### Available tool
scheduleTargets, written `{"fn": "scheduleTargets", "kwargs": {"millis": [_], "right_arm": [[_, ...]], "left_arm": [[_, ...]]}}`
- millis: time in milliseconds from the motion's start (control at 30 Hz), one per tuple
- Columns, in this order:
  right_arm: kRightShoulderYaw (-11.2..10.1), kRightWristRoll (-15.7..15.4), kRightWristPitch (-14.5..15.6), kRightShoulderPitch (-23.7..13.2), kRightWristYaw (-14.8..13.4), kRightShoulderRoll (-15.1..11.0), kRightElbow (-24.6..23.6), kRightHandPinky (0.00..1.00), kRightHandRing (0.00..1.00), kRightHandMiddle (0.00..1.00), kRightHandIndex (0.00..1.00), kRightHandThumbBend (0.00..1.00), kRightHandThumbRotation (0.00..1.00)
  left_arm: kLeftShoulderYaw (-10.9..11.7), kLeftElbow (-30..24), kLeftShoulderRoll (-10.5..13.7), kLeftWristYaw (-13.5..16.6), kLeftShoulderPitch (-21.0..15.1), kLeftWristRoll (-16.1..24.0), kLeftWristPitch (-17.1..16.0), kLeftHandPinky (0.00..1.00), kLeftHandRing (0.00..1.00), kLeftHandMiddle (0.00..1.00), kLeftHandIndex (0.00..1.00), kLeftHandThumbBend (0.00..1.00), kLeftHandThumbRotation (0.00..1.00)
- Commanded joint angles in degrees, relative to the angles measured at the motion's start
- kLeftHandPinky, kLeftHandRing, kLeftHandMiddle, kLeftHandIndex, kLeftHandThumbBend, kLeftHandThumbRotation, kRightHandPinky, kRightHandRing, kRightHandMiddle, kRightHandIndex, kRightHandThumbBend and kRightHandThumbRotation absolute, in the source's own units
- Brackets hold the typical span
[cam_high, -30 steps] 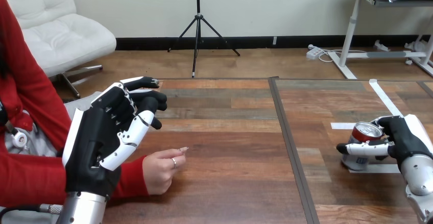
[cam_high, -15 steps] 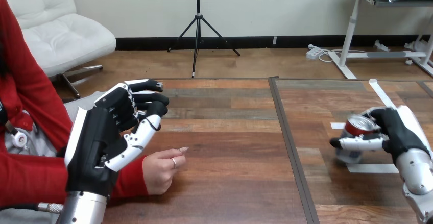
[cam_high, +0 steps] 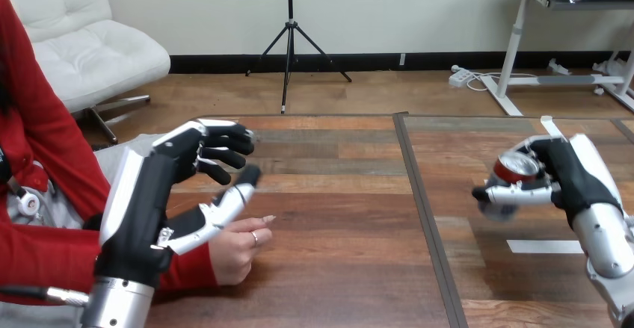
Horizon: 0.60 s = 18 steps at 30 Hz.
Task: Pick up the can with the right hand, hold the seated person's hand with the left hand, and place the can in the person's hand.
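Wooden table (cam_high: 336, 193), head view, divided from far edge to near edge by a dark seam (cam_high: 425, 216), which serves as the reference line for all positions below.

Left of the seam: the left hand (cam_high: 149, 201) rises from the lower corner on its silver forearm, well apart from the seam. Its fingers (cam_high: 224, 143) are partly curled, pointing toward the seam and gripping nothing; the thumb reaches out below them. The person's hand (cam_high: 235, 249) rests on the table, closer to the seam than the robot's palm, loosely curled and directly under the robot's thumb. Whether thumb and hand touch cannot be told; no robot finger is curled round the person's hand.

Right of the seam: the right hand (cam_high: 579, 178) is wrapped round the can (cam_high: 514, 171), thumb across the near side and fingers curved over the far side. The can, red with a silver top, is tilted, its top leaning away from the seam, and is held clear of the table. It lies between the seam and the right palm, near the seam but not over it. A white tape strip (cam_high: 544, 246) lies flat on the table on the same side of the seam, nearer the camera than the can.
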Motion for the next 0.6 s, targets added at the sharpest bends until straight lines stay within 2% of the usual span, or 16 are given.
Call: {"fn": "scheduleTargets", "kwargs": {"millis": [0, 200, 333, 567], "right_arm": [[0.11, 0.25, -2.24, -2.83, -0.01, -1.13, -4.99, 0.34, 0.38, 0.43, 0.45, 0.85, 0.00], [-0.39, 0.94, -3.20, -2.43, 0.50, -0.91, -6.54, 0.33, 0.37, 0.44, 0.45, 0.85, 0.00], [-0.59, 1.24, -3.49, -2.33, 0.78, -0.78, -7.10, 0.32, 0.36, 0.43, 0.45, 0.85, 0.00], [-0.53, 1.09, -3.63, -2.23, 0.69, -0.75, -8.06, 0.28, 0.32, 0.42, 0.45, 0.85, 0.00]], "left_arm": [[0.60, -1.12, 3.27, 1.79, -3.15, 4.62, 0.01, 0.53, 0.64, 0.69, 0.68, 0.73, 0.35], [0.17, -1.49, 5.38, 3.28, -3.20, 9.63, 0.69, 0.55, 0.68, 0.73, 0.71, 0.84, 0.37], [-0.43, -2.47, 7.19, 2.52, -2.94, 12.85, 2.58, 0.56, 0.70, 0.76, 0.74, 0.88, 0.37], [-1.41, -3.50, 9.59, 2.20, -2.74, 18.32, 4.97, 0.65, 0.76, 0.81, 0.78, 0.95, 0.39]]}}
